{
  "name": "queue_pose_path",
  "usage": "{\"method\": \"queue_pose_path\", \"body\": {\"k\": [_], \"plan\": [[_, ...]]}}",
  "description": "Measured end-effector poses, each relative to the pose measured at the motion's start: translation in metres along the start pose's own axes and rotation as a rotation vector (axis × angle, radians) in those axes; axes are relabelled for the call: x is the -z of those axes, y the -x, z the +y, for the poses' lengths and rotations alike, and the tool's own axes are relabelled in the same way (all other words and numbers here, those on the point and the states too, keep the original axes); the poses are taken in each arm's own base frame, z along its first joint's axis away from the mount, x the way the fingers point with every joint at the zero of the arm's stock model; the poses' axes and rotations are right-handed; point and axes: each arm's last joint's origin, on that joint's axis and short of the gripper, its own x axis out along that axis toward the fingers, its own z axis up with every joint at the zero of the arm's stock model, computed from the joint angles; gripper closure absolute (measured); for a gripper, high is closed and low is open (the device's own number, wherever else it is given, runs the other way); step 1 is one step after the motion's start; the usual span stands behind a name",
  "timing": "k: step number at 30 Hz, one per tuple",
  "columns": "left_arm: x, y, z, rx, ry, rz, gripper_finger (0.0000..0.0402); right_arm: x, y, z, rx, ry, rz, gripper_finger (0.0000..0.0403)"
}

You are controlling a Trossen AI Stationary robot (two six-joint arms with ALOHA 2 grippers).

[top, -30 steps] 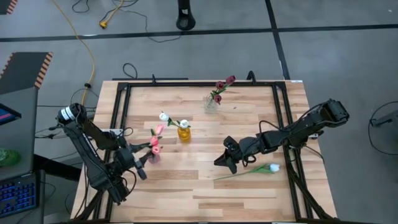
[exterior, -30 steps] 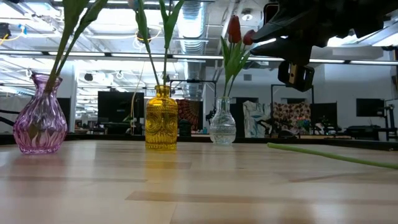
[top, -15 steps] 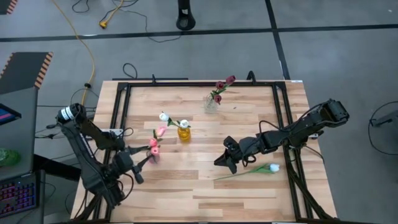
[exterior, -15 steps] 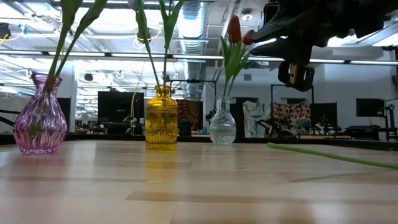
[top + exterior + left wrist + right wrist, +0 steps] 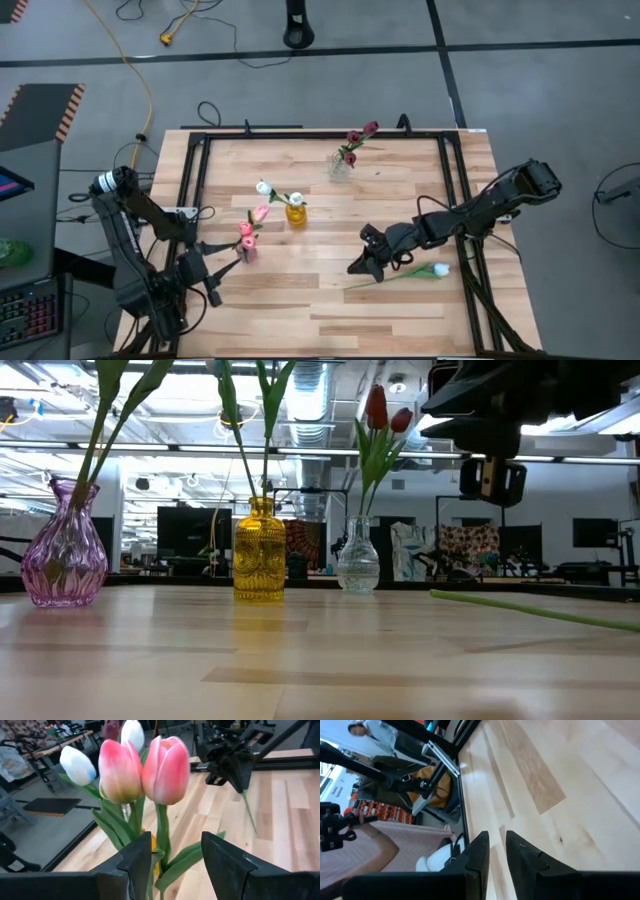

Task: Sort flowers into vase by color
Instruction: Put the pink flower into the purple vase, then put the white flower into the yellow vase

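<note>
1. The left gripper [image 5: 205,277] is seen at the near left of the wooden table [image 5: 300,310], its fingers [image 5: 135,857] spread apart with nothing between them.
2. Just ahead of that gripper stands the purple vase [image 5: 65,550], in which three pink tulips [image 5: 145,767] are held upright, their stems and leaves showing between the open fingers in the left wrist view.
3. The right gripper [image 5: 362,262] is held above the table at right of centre, its fingers [image 5: 479,851] drawn close together, only a narrow gap being left, and nothing is gripped.
4. A white tulip [image 5: 441,269] is seen lying flat on the table just beside that gripper, toward the right edge, with its long green stem [image 5: 385,279] running under the gripper.
5. Farther out from the left gripper, beyond the purple vase, the yellow vase [image 5: 259,550] is placed, with white tulips [image 5: 265,187] in it.
6. Farthest from both grippers, toward the far edge of the table, the clear glass vase [image 5: 357,558] is found, holding dark red tulips [image 5: 360,133].
</note>
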Motion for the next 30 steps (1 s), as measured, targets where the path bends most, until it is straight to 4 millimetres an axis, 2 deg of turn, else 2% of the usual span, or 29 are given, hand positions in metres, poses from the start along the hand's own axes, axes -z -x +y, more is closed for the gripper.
{"method": "queue_pose_path", "body": {"k": [13, 18, 20, 25, 30], "plan": [[-0.003, 0.017, -0.002, 0.067, -0.027, -0.057, 0.0240, 0.014, -0.001, 0.008, -0.022, -0.056, 0.045, 0.0310], [-0.006, 0.017, -0.005, 0.075, 0.069, -0.121, 0.0240, 0.014, -0.001, 0.008, -0.023, -0.056, 0.043, 0.0310], [-0.009, 0.014, -0.005, 0.068, 0.084, -0.083, 0.0240, 0.013, -0.001, 0.008, -0.022, -0.059, 0.041, 0.0310], [-0.025, 0.004, -0.005, 0.035, 0.065, -0.035, 0.0240, 0.013, -0.001, 0.008, -0.020, -0.083, 0.039, 0.0310], [-0.057, -0.003, 0.000, 0.003, -0.008, -0.035, 0.0240, 0.013, -0.001, 0.007, -0.017, -0.083, 0.038, 0.0310]]}}
